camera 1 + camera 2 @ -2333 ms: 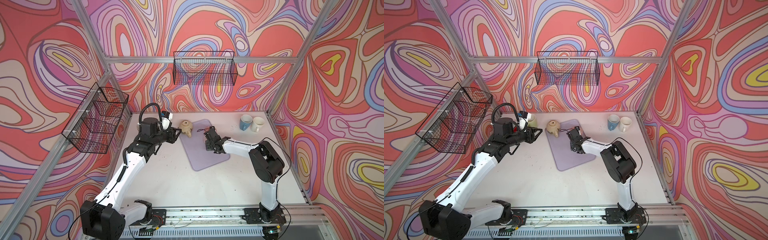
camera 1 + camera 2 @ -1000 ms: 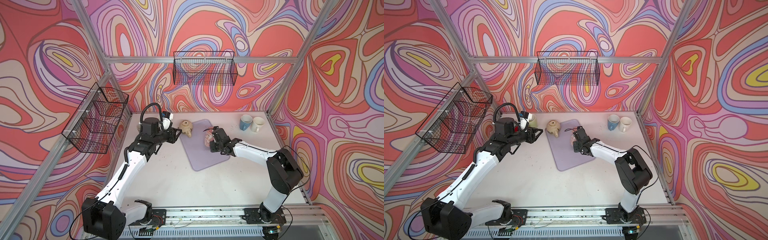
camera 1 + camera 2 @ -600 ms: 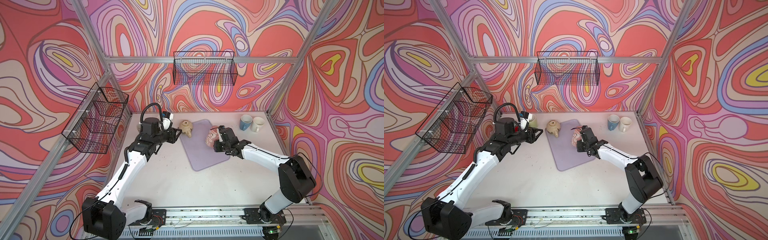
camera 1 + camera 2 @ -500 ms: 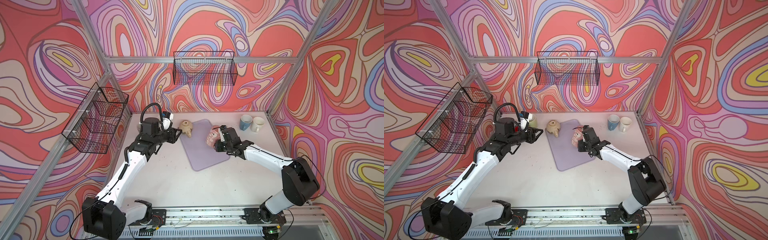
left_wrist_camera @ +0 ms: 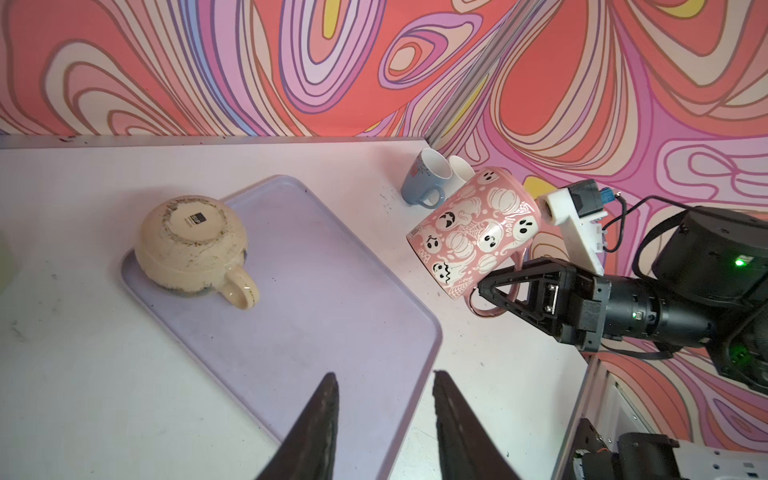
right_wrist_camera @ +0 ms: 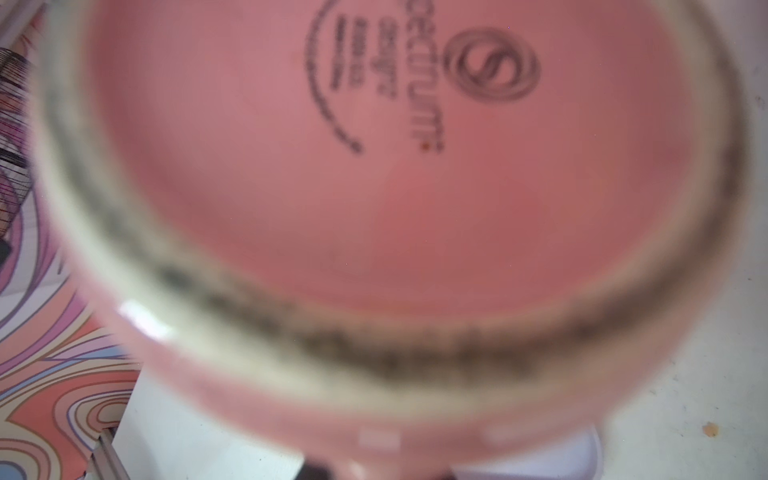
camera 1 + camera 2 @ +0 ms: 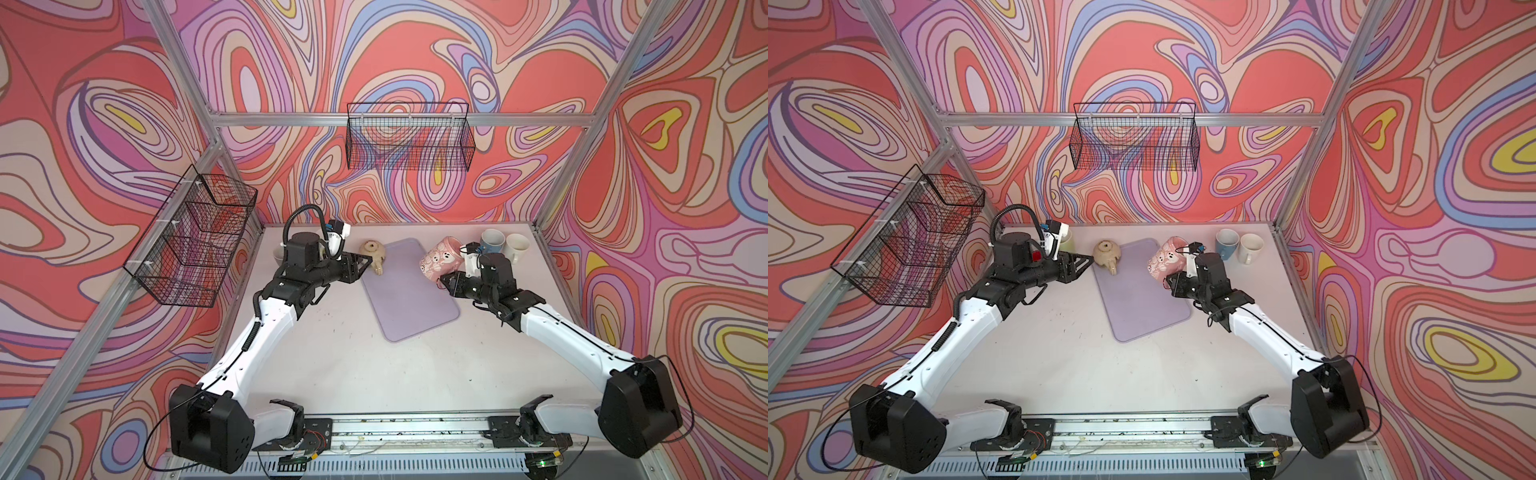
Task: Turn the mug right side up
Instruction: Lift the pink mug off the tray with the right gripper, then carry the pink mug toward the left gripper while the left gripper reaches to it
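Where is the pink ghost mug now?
In both top views the pink ghost mug is right of centre, held tilted in the air by its handle in the right hand, by the lilac tray's far right corner and left of the blue mug.

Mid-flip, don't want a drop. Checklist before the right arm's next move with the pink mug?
1. Right gripper shut on pink mug handle: ok.
2. The pink mug upright: not ok, tilted, base toward the right wrist camera.
3. Left gripper open, apart from it: ok.
4. Tray bare near the mug for landing: ok.
5. Beige mug, blue mug, white mug apart from it: ok.
6. Grip firmness: cannot tell.
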Controlling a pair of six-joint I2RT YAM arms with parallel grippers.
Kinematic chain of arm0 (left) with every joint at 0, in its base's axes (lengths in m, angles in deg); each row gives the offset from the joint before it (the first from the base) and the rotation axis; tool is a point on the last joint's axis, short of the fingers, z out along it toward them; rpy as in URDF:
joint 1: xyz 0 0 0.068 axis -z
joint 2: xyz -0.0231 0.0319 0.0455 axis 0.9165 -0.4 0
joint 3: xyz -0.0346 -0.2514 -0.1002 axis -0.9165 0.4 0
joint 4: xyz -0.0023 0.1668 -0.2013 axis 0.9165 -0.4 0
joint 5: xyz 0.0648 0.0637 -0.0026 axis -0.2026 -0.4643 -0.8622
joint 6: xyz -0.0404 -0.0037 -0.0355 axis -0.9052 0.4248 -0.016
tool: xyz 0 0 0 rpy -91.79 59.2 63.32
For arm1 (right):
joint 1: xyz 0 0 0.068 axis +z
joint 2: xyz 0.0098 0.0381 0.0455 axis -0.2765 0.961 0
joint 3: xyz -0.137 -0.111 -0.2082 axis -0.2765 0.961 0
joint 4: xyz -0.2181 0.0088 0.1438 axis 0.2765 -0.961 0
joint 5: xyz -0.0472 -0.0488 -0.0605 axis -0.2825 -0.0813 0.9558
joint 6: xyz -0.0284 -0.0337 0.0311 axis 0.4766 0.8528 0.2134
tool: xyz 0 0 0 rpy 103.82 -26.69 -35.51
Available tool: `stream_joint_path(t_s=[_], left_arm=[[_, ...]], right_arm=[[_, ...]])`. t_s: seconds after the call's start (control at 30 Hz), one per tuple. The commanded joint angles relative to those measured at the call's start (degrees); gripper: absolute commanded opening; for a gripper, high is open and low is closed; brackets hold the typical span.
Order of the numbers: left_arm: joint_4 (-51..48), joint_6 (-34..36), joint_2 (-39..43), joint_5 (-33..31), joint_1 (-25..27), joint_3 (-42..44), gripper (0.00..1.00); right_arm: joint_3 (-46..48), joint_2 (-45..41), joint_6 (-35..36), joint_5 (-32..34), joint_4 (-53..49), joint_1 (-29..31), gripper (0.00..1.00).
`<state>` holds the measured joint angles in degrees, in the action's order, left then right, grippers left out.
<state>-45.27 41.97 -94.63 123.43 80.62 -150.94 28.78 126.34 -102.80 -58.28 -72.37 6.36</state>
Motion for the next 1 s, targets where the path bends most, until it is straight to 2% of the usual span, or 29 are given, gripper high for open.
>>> stream_joint_path(t_s=[0.0,0.23,0.4,0.53,0.97], left_arm=[[7.56,-6.21,0.79,4.87,0.03,3.04,0.41],[28.57,-21.38,4.06,11.47,0.03,15.21,0.44],[39.76,-28.72,4.86,14.99,1.36,19.70,0.47],[43.03,-30.69,5.14,14.09,2.80,20.74,0.52],[53.47,-34.48,-1.71,11.07,8.53,19.58,0.61]], right_arm=[[0.64,-4.27,-1.35,-4.27,9.55,-0.62,0.00],[2.12,-6.78,-4.00,-9.51,13.84,-1.41,0.00],[3.70,-7.01,-8.39,-14.48,20.87,-2.14,0.00],[4.96,-5.63,-12.31,-18.41,27.77,-2.11,0.00],[7.65,-6.03,-19.13,-24.89,38.46,-2.03,0.00]])
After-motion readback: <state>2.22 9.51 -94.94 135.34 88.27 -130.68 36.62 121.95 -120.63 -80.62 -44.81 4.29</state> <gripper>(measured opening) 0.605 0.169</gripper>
